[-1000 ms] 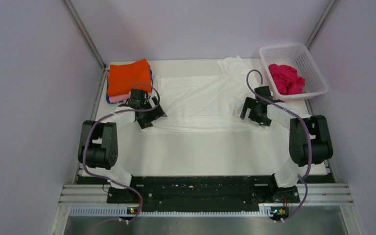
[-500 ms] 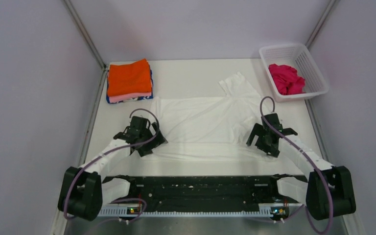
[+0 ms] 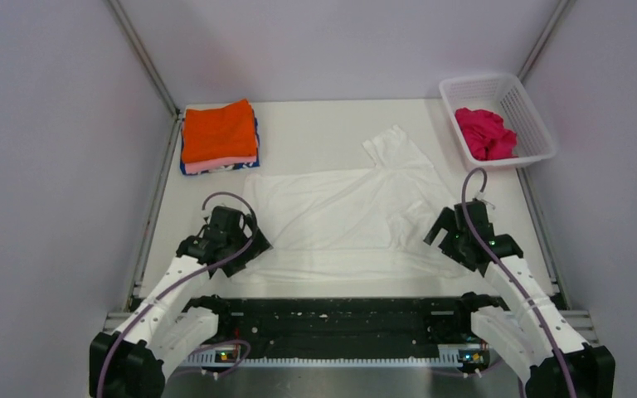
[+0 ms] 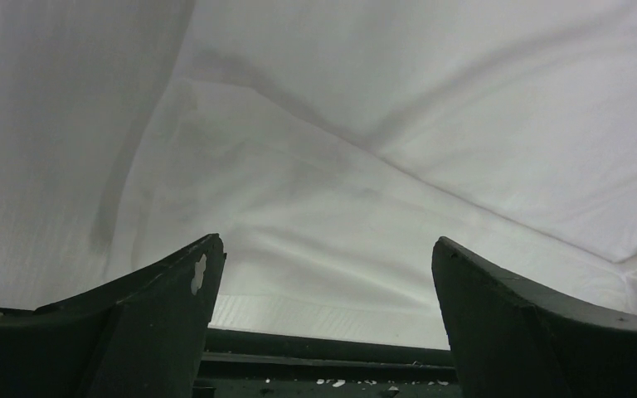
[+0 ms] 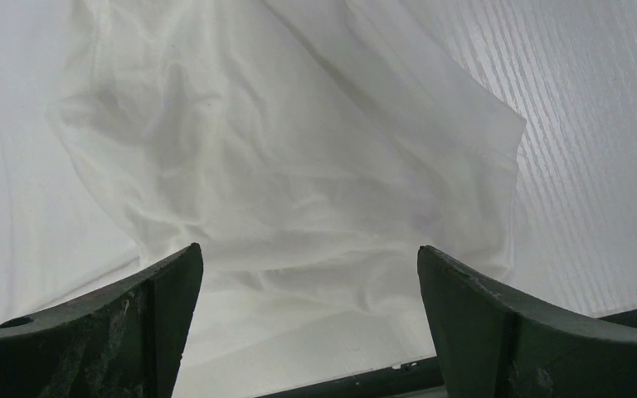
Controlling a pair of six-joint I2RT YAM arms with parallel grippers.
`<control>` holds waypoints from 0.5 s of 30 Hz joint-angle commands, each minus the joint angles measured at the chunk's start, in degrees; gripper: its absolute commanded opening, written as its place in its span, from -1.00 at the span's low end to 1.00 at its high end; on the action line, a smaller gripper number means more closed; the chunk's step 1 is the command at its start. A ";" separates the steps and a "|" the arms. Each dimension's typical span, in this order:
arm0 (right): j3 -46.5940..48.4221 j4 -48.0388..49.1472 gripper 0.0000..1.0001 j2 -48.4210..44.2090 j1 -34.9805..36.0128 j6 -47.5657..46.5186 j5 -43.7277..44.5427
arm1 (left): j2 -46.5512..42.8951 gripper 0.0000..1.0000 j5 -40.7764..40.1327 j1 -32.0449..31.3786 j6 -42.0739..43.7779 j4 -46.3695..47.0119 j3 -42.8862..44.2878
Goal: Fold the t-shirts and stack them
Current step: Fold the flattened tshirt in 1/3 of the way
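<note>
A white t-shirt (image 3: 348,211) lies spread across the middle of the table, one sleeve (image 3: 394,148) pointing back; no print shows on it. My left gripper (image 3: 250,247) is open over its near left corner. The left wrist view shows white cloth (image 4: 365,166) between the spread fingers of the left gripper (image 4: 323,245), which holds nothing. My right gripper (image 3: 441,239) is open over the near right corner. In the right wrist view it (image 5: 307,249) is empty above crumpled cloth (image 5: 282,166). A folded stack (image 3: 218,134) at the back left has orange on top, then pink and blue.
A white lattice basket (image 3: 531,124) at the back right holds a crumpled magenta shirt (image 3: 484,133). The black rail (image 3: 340,319) runs along the table's near edge, just below the shirt's hem. Grey walls close in both sides.
Both grippers have moved back toward the near edge, and the white shirt has slid nearer with them. The stack and the basket have not moved.
</note>
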 commanded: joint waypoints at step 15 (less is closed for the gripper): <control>16.50 29.26 0.97 13.92 0.62 -13.26 -6.16 | 34.32 0.77 -10.93 8.67 9.59 12.42 32.12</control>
